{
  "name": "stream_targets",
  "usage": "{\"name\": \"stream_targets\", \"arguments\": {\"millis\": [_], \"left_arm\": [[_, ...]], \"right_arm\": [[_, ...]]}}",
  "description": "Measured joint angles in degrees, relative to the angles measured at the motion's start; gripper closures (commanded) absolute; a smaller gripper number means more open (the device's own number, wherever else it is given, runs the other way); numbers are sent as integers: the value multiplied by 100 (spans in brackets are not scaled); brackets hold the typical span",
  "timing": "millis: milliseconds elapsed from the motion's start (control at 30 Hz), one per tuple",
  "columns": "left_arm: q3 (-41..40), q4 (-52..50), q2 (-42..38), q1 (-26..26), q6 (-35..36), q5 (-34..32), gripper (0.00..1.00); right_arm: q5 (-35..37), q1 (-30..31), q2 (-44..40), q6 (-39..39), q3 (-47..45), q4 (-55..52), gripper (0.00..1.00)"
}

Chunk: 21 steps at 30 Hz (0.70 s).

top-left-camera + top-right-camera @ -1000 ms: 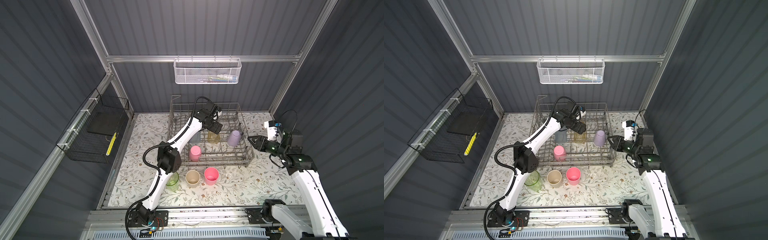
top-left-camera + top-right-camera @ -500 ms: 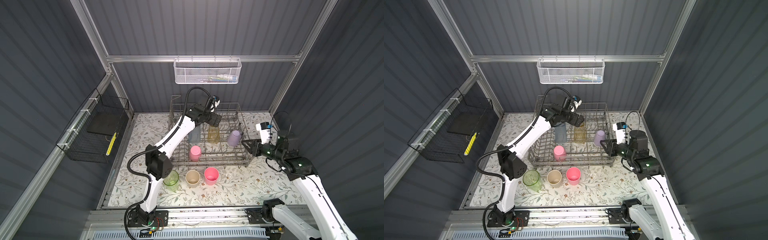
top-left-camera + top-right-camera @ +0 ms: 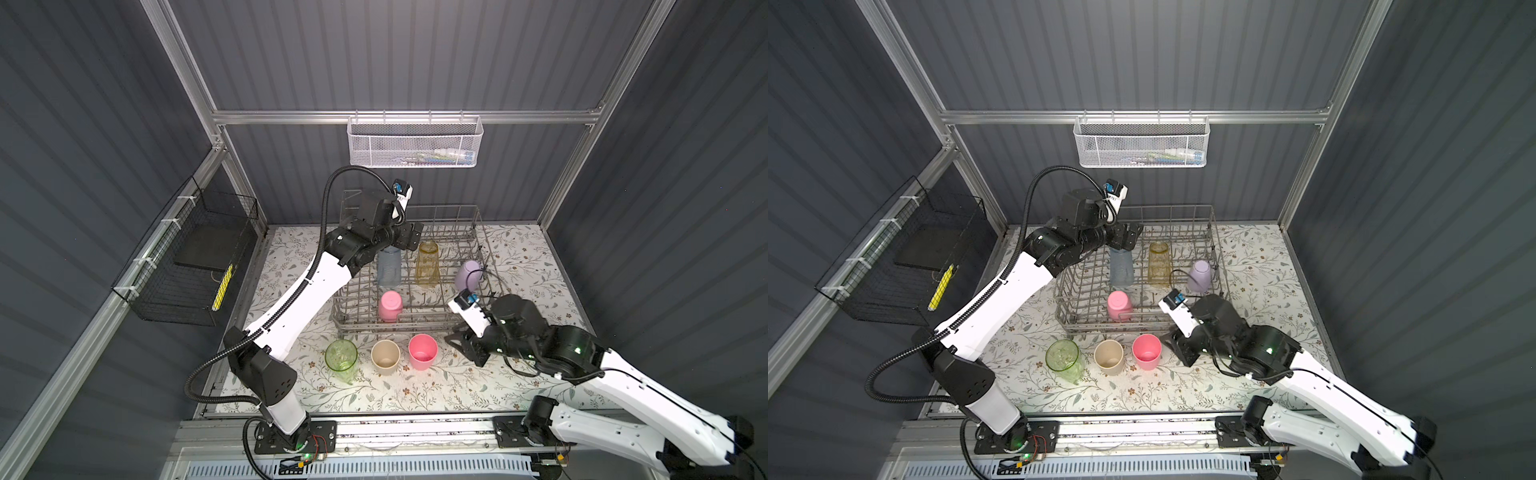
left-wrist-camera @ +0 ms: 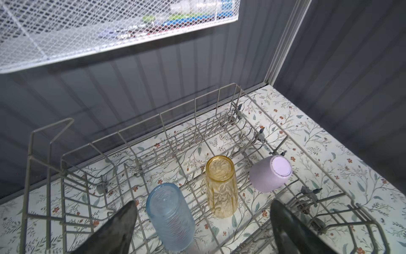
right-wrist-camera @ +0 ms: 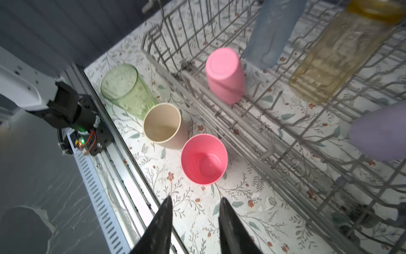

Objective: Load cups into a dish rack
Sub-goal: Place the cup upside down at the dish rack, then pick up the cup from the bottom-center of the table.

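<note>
Inspection of the dish rack (image 3: 357,309): it is sitting on the flowered desk (image 3: 523,266), toward 12 o'clock of the desk's middle.

Four cups are resting inside it, all bottom up.
- The blue cup (image 3: 389,266) is standing near the rack's middle.
- The amber cup (image 3: 428,264) is standing at the blue cup's 3 o'clock.
- The lavender cup (image 3: 467,274) is tilting further out, by the rack's 3 o'clock side.
- The inverted pink cup (image 3: 390,305) is sitting at 6 o'clock of the blue cup, near the front rail.

Three cups are standing mouth up on the desk, in a close row just at 6 o'clock of the rack.
- The green cup (image 3: 341,358) is standing at the 9 o'clock end.
- The beige cup (image 3: 385,356) is standing in the middle.
- The upright pink cup (image 3: 422,351) is standing at the 3 o'clock end.

The left tool (image 4: 203,202) is hovering over the rack above the blue cup. It is spread wide and gripping nothing.

The right tool (image 5: 195,199) is hanging well above the desk at 3 o'clock of the upright pink cup, near it but apart. It is partly spread, with only bare desk showing in the gap.

A white mesh basket (image 3: 415,145) is hanging on the wall at 12 o'clock. A black wire basket (image 3: 187,270) is hanging on the wall at 9 o'clock.
</note>
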Motion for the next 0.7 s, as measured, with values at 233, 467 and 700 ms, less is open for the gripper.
{"name": "stream_targets", "arguments": {"millis": [233, 467, 700], "left_arm": [[-339, -28, -201, 0, -50, -240, 5], [-455, -22, -555, 2, -61, -389, 4], [-645, -22, -673, 2, -61, -413, 4]], "right_arm": [[431, 807, 1189, -232, -46, 50, 57], [481, 1047, 1880, -470, -46, 280, 56], [468, 1054, 2129, -616, -42, 448, 56]]}}
